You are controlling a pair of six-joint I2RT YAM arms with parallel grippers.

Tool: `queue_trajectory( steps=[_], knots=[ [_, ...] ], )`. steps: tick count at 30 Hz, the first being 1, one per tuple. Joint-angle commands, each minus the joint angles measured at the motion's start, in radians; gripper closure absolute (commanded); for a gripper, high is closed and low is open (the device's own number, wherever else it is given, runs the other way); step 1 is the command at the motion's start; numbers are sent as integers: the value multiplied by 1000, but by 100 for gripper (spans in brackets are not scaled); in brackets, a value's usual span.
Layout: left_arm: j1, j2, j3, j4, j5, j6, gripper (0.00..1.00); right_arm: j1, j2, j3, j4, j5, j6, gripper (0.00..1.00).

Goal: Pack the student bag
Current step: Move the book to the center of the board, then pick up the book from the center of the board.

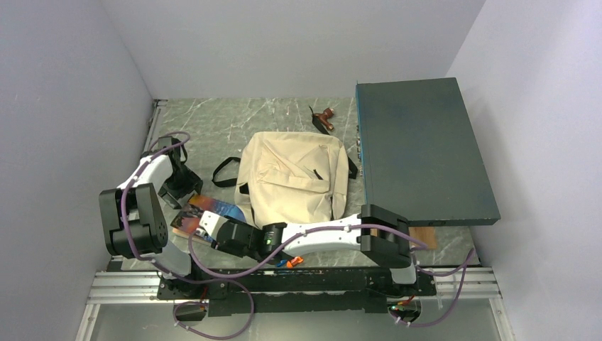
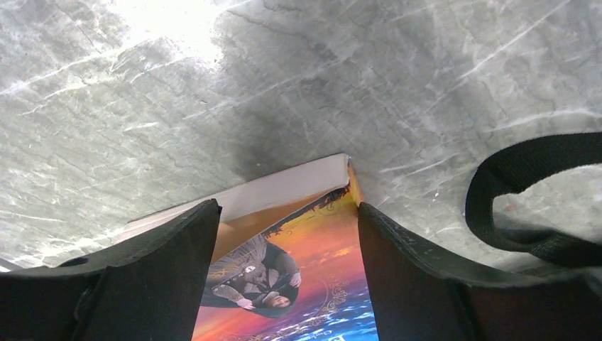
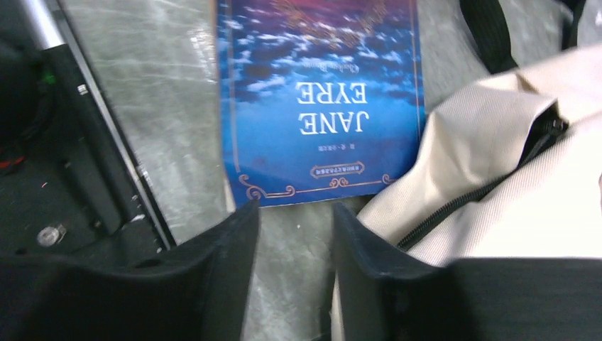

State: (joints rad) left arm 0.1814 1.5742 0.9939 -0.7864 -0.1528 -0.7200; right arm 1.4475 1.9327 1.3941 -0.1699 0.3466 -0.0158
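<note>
Left gripper (image 2: 287, 213) spread astride a corner of the book (image 2: 312, 249), right gripper (image 3: 294, 213) slightly parted between book and student bag (image 1: 291, 177), bag flat mid-worktop (image 1: 206, 128), book left of it toward near edge.

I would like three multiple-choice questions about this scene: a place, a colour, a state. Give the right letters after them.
1. Where does the blue and orange paperback book lie?
A. on the grey marble table, left of the beige canvas backpack
B. inside the backpack
C. upright against the back wall

2. What colour is the backpack's strap?
A. red
B. black
C. white

3. How is the right tool?
A. shut on the book
B. shut on the strap
C. open, holding nothing

1 A: the top view shows it beside the backpack.
2 B: the loop is black in the left wrist view.
3 C: bare table shows between its fingers.
</note>
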Motion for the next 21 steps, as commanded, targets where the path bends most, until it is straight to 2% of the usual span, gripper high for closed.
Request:
queue_trajectory(
  steps=[1, 3, 8, 12, 15, 18, 21],
  knots=[
    [-5, -67, -27, 34, 14, 90, 23, 1, 36, 47, 52, 181, 138, 63],
    [-6, -79, -35, 53, 13, 104, 22, 1, 49, 54, 59, 194, 154, 68],
    [-3, -36, -26, 48, -2, 153, 20, 0, 85, 64, 92, 184, 160, 73],
    [20, 13, 61, -6, -17, 250, 16, 2, 100, 32, 99, 150, 197, 81],
    [41, 16, 57, 27, 57, 332, 14, 3, 74, -37, 124, 133, 239, 83],
    [67, 13, 35, 65, 207, 380, 14, 4, 46, -110, 163, 118, 264, 83],
    [85, -26, -21, 135, 288, 400, 6, 4, 38, -152, 195, 109, 287, 84]
  ],
)
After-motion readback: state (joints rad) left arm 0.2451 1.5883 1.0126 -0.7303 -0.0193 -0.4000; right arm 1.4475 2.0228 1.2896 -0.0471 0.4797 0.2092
